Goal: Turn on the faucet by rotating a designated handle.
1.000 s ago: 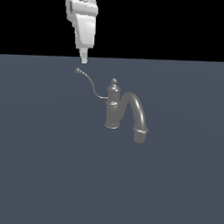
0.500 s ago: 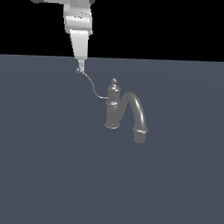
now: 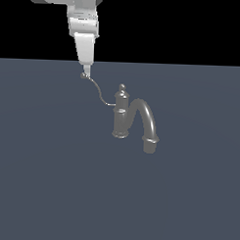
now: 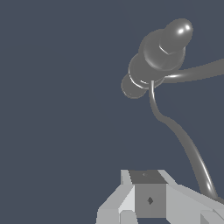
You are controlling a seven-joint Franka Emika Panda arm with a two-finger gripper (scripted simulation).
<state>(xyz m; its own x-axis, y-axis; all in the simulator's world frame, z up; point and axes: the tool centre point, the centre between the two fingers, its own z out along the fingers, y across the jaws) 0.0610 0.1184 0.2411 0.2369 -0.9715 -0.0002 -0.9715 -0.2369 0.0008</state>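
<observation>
The grey faucet (image 3: 120, 118) stands upright on the dark floor, its arched spout (image 3: 147, 118) curving down toward the exterior view's right. The thin S-curved handle (image 3: 99, 94) runs from the column up toward the exterior view's left and ends in a small ball (image 3: 84, 75). My gripper (image 3: 86, 71) hangs straight down with its narrow tip right at that ball; its fingers look shut with nothing between them. In the wrist view the column's finial (image 4: 176, 33) is seen from above, and the handle (image 4: 183, 140) sweeps down beside my gripper (image 4: 149, 200), its ball hidden behind a finger.
A flat dark blue-grey floor (image 3: 51, 188) stretches all around the faucet. Nothing else stands on it.
My gripper has come down slightly, bringing its tip to the handle's ball. The handle and faucet look almost unmoved.
</observation>
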